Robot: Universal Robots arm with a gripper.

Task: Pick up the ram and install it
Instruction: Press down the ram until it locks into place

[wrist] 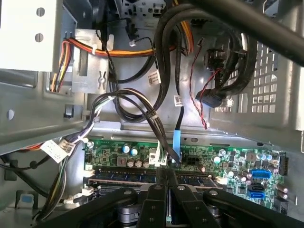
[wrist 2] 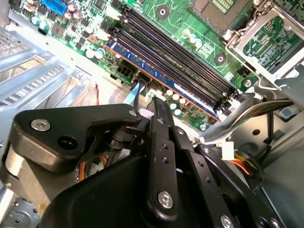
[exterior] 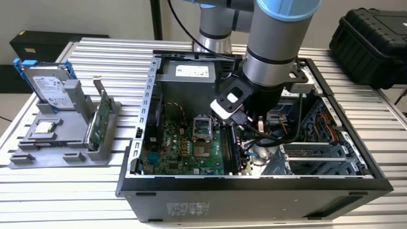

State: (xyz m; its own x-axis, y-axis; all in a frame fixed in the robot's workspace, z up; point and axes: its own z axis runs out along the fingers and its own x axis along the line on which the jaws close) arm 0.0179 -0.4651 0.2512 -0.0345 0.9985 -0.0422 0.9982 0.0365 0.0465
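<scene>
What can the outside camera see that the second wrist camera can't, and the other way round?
Exterior view: the silver hard drive and the green card on the grey stand, beside the computer case. Second wrist view: the gripper close above the ram, which lies along the memory slots. Both: the green motherboard and its processor socket.

Matt black plastic tool (wrist 2: 156,107), glossy green motherboard (wrist 2: 190,28), bare grey metal case (exterior: 254,183), ribbed aluminium table (exterior: 64,191)
</scene>
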